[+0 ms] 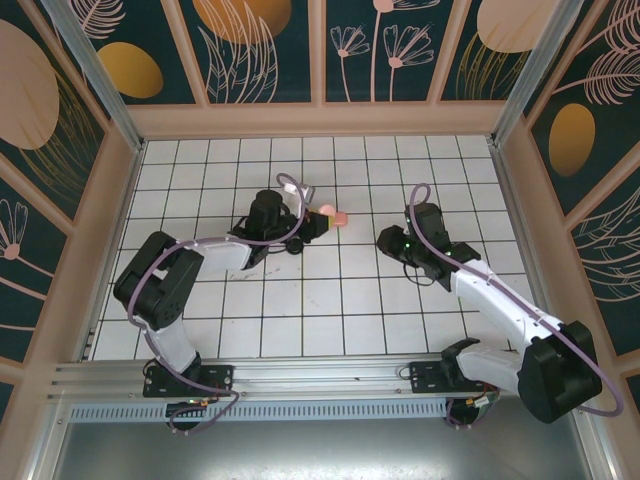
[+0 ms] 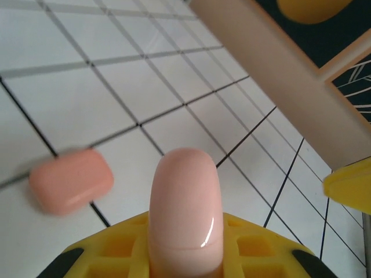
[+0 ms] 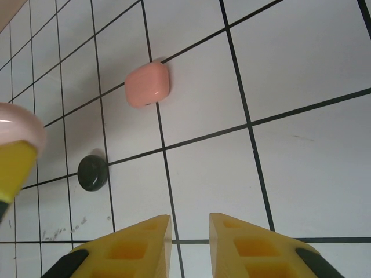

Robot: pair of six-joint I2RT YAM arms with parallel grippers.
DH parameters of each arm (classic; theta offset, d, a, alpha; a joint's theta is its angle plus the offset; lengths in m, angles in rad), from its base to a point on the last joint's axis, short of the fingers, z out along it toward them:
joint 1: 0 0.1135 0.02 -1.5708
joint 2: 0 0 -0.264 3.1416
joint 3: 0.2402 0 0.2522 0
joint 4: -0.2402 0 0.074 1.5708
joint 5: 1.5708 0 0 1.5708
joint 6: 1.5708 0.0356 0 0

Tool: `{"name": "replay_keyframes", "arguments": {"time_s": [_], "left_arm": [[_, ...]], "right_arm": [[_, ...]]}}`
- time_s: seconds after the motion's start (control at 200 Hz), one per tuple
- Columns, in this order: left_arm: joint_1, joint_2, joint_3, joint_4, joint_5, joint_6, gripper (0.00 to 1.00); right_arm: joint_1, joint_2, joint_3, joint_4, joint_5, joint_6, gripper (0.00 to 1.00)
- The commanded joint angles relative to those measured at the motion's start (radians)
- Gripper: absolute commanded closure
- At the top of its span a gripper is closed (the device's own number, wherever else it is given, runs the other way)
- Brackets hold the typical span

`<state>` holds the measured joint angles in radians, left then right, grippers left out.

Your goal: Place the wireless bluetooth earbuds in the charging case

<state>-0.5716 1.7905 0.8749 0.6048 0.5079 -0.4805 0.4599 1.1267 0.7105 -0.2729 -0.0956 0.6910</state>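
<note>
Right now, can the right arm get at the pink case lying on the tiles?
Probably yes. The right gripper is open and empty, and only bare tiles lie between it and the pink case.

1. Left wrist cam: the held pink case (image 2: 185,202) runs off the bottom edge, with its lower end buried between the left arm's jaws.
2. Same cam: the other pink case (image 2: 71,180) on the counter (image 2: 133,87) is a blurry smear, no seam readable.
3. The yellow bit (image 2: 348,186) at the right edge is cut off, can't tell whose it is.
4. Right wrist cam: a fuzzy pink-and-yellow lump (image 3: 17,145) is clipped by the left edge, and the right arm's jaws are chopped by the bottom edge.
5. Top cam: the pink blob (image 1: 340,218) is too tiny to identify.
</note>
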Motion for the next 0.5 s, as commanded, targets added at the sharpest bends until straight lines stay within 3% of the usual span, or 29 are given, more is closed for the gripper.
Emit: {"name": "replay_keyframes", "arguments": {"time_s": [0.0,0.25,0.495], "left_arm": [[-0.014,0.036,0.050,-0.056,-0.013,-0.147,1.00],[-0.017,0.118,0.092,-0.077,-0.057,-0.289,1.00],[-0.022,0.205,0.200,-0.230,-0.077,-0.285,1.00]], "right_arm": [[0.000,-0.033,-0.020,0.041,0.025,0.012,0.75],[-0.003,-0.032,-0.011,0.034,0.037,-0.010,0.75],[-0.006,-0.020,0.006,0.031,0.040,-0.022,0.74]]}}
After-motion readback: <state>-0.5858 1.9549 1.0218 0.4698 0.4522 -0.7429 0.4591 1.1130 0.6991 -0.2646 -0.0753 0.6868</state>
